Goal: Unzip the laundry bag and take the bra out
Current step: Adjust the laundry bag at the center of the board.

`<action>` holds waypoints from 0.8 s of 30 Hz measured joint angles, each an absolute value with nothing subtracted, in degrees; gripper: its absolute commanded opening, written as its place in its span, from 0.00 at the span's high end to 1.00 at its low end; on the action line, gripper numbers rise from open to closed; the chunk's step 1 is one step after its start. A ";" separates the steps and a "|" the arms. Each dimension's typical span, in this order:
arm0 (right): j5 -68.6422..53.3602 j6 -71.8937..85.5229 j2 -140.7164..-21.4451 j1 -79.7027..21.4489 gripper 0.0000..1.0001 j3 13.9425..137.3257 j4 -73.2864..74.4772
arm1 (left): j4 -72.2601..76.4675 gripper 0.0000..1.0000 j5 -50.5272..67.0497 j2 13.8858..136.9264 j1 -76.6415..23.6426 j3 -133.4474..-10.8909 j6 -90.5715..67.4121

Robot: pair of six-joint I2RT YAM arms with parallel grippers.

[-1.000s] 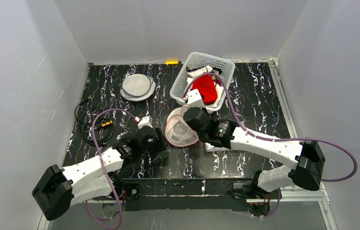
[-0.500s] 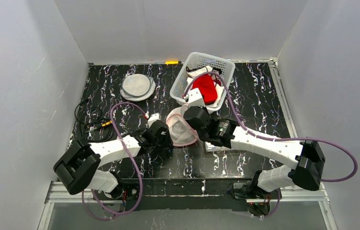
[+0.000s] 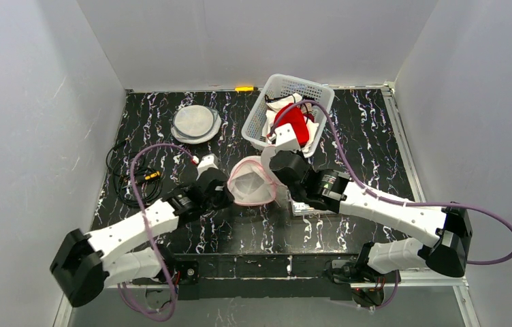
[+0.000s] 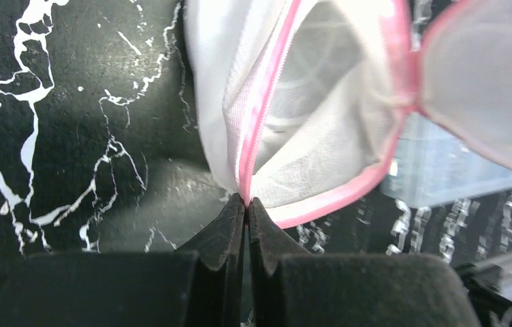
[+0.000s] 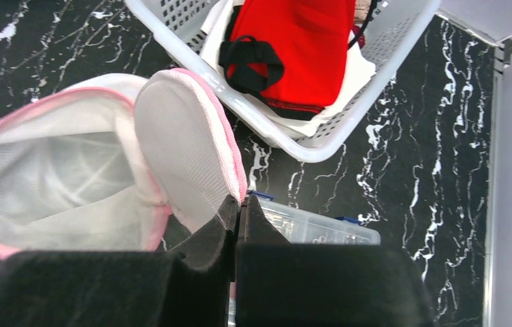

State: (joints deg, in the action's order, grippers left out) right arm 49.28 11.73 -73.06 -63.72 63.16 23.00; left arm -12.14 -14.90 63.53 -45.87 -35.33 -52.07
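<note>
Top view: the laundry bag (image 3: pixel 252 182) sits pretty much dead centre of the frame on the black marbled table (image 3: pixel 362 129), just below the white basket (image 3: pixel 256 117) with the red garment (image 3: pixel 294 122) in it. It's a white mesh bag with pink trim. Its long axis runs roughly left to right, strung between the two arms, and the mouth gapes open toward the overhead camera. The left gripper (image 4: pixel 246 202) is clamped tight on the bag's left end. In the left wrist view the fingertips pinch the pink edge right where the zipper line starts, and the bag fans away from them toward the top of the frame. The right gripper (image 5: pixel 237 204) is on the opposite, right end, closed on the pink rim of a rounded flap. In its own view the bag spreads off to the left of the fingers. A clear plastic box (image 5: pixel 311 230) lies just behind that flap. Honestly can't make out the bra through the mesh.
</note>
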 measured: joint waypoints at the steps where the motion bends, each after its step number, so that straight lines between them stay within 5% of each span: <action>1: 49.65 11.49 -73.03 -63.72 0.99 63.24 23.38 | -14.09 1.00 -14.57 61.25 -45.95 -36.21 -52.07; 9: 50.41 10.37 -74.41 -64.66 0.99 64.62 24.45 | -28.34 1.00 -13.98 49.39 -47.11 -39.18 -52.80; 24: 49.28 12.27 -85.36 -68.45 0.99 68.55 24.12 | -29.63 1.00 -14.11 56.58 -47.11 -38.85 -53.95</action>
